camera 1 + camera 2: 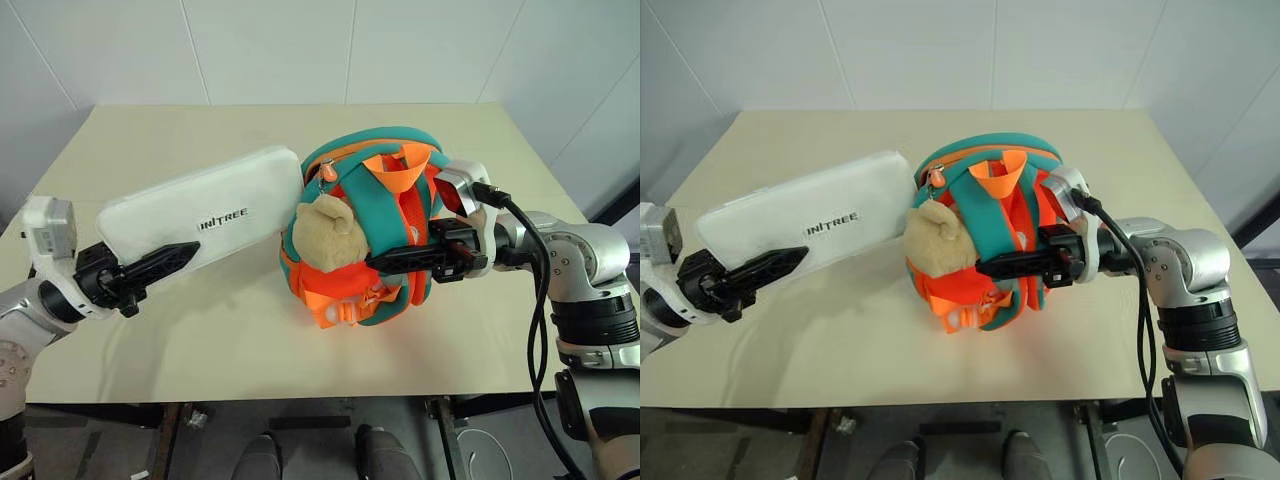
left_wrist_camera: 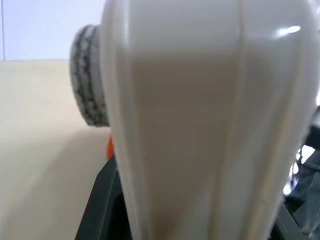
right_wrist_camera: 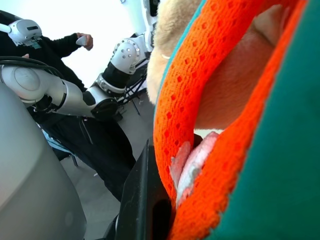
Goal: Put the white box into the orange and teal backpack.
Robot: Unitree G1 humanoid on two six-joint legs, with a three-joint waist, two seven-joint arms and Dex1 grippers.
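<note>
Two grippers work over the beige table (image 1: pixel 150 350) in the left eye view. The left gripper (image 1: pixel 165 262) holds the white box (image 1: pixel 200 215) by its near end, one black finger lying along the box's front face, so the jaws are pinching the box between them. The box is lifted off the table and slants up toward the orange and teal backpack (image 1: pixel 385 215), its far end meeting the bag's teal rim beside the zipper. The right gripper (image 1: pixel 385 260) reaches in from the right with its jaws pressed together on the backpack's teal shoulder strap with orange mesh lining, just to the right of the plush bear (image 1: pixel 322 232).

From the right eye view the same layout shows: the box bridges from the left gripper to the backpack's upper left edge, and the backpack stands on the table.

Seen by the left wrist view, the white box rises between the dark fingers (image 2: pixel 102 200) and the table lies beyond.

Close up in the right wrist view, orange mesh webbing (image 3: pixel 200 85) and teal fabric sit against a black finger (image 3: pixel 145 200), with a person in dark clothing behind.
</note>
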